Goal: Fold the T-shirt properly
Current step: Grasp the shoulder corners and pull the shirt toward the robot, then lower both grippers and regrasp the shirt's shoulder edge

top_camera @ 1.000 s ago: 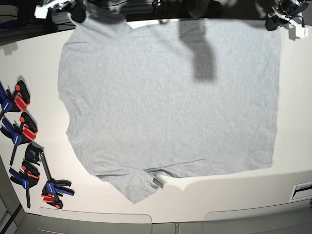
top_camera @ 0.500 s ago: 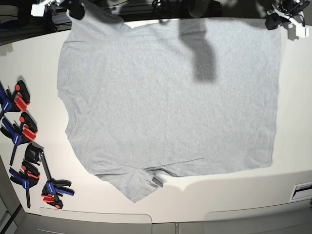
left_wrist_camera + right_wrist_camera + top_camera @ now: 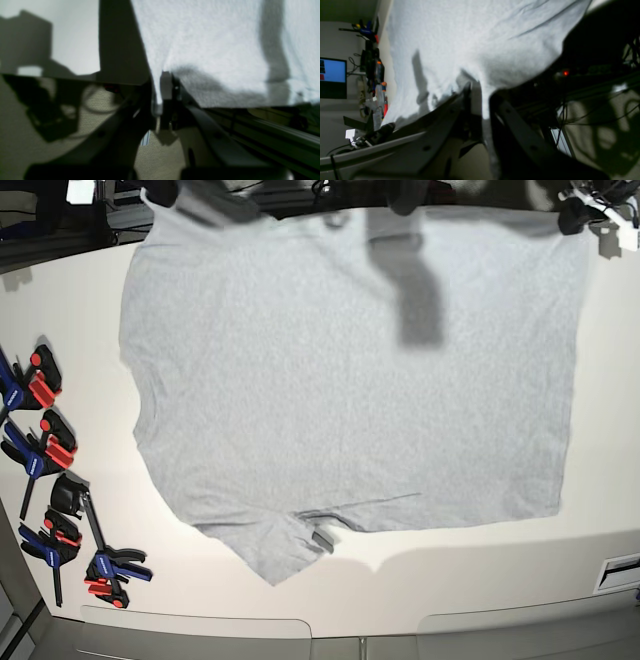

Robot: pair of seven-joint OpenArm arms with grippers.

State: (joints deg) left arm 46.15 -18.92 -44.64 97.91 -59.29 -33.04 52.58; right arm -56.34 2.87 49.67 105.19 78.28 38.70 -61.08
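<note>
The grey T-shirt (image 3: 340,370) lies spread across the white table (image 3: 480,565); the left gripper (image 3: 160,100) pinches its far right corner, the right gripper (image 3: 480,110) its far left corner; clamps (image 3: 50,480) lie left.

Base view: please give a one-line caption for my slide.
Grey T-shirt spread on white table, far edge pinched by both arms.

Light heather-grey T-shirt (image 3: 350,370), plain side up, spread nearly flat across the white table (image 3: 480,570), far edge lifted.
</note>
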